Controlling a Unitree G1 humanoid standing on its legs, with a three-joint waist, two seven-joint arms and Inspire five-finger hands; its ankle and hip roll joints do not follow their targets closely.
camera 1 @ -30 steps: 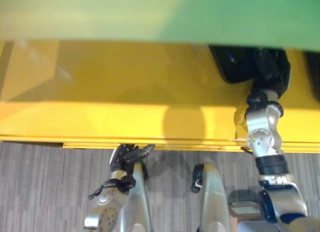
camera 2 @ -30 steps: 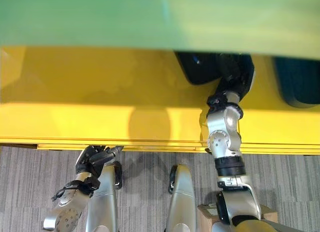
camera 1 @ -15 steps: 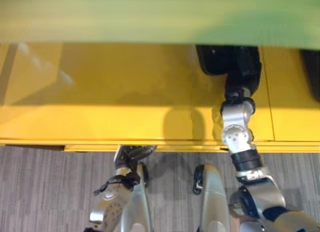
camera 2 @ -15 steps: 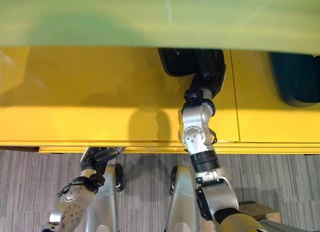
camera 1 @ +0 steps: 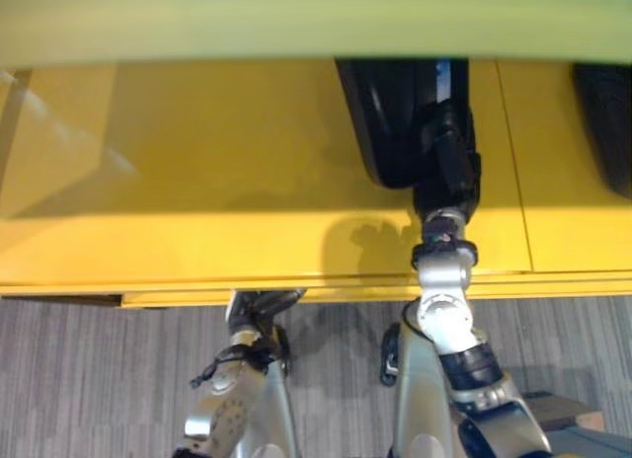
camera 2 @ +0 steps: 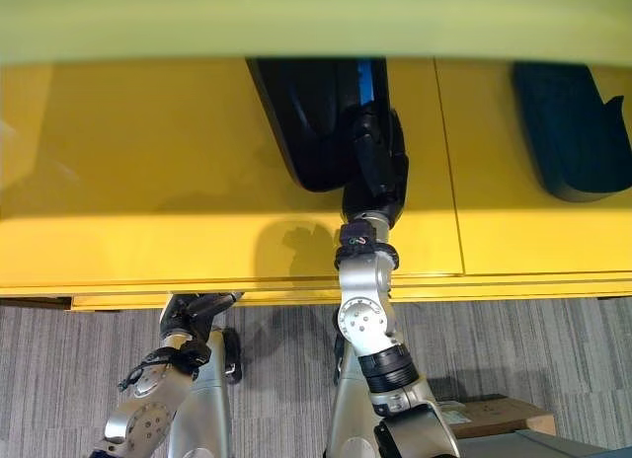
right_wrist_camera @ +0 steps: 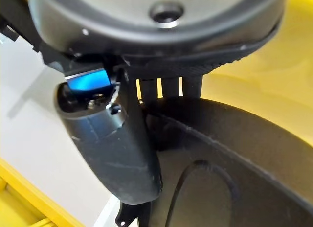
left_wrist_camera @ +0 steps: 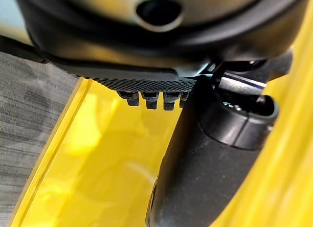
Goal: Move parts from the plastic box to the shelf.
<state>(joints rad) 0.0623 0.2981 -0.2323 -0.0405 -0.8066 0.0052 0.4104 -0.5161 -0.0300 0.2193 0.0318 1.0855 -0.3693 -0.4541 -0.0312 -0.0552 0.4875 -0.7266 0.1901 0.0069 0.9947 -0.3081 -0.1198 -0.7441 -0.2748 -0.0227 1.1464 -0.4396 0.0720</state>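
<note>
Black moulded part [camera 2: 311, 117] with a rounded end is held in the right hand over the yellow shelf [camera 2: 128, 162], long axis running front to back, far end hidden under the shelf above. Second dark part [camera 2: 558, 132] of similar shape lies well apart on the right shelf panel.

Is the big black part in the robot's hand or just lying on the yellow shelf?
In its hand. The right hand has fingers curled over the edge of the black part, above the yellow shelf.
</note>
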